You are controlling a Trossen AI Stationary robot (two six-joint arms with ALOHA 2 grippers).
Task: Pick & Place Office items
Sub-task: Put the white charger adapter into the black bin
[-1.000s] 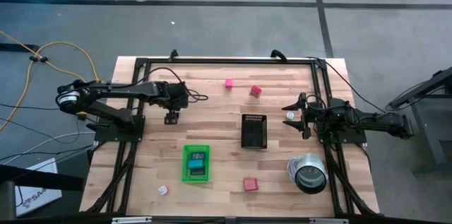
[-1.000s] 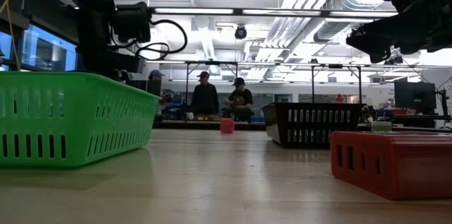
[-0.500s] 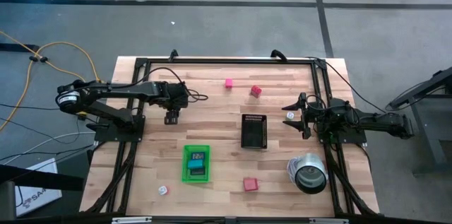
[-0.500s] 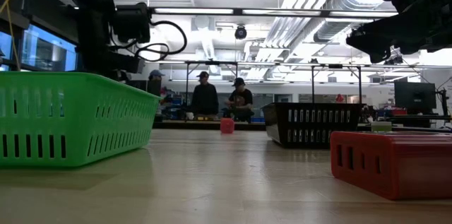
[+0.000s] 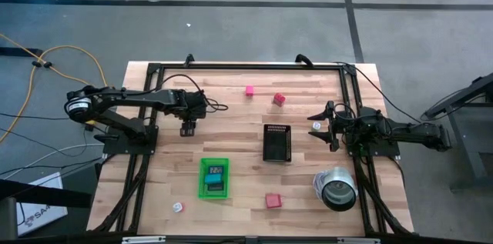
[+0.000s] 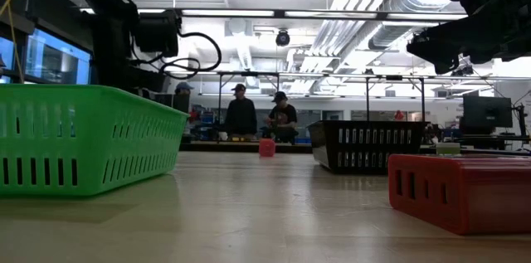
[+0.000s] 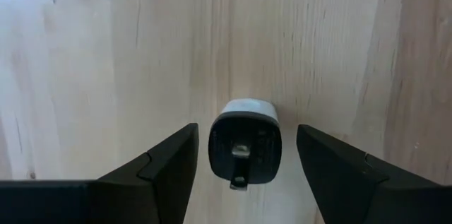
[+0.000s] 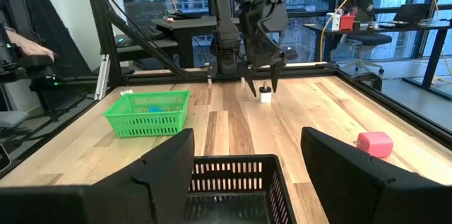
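Your left gripper (image 7: pixel 246 174) hung over the left side of the table (image 5: pixel 308 167), fingers (image 7: pixel 166 167) parted partway around a small black-and-white piece (image 7: pixel 245 143) on the bare wood, with clear gaps either side, gripping nothing. The piece's long axis ran parallel to the fingers, white end away from the wrist, dark end toward it. Your right gripper (image 8: pixel 247 160) waited near the right edge, partly open and empty, beside the black basket (image 8: pixel 236 174).
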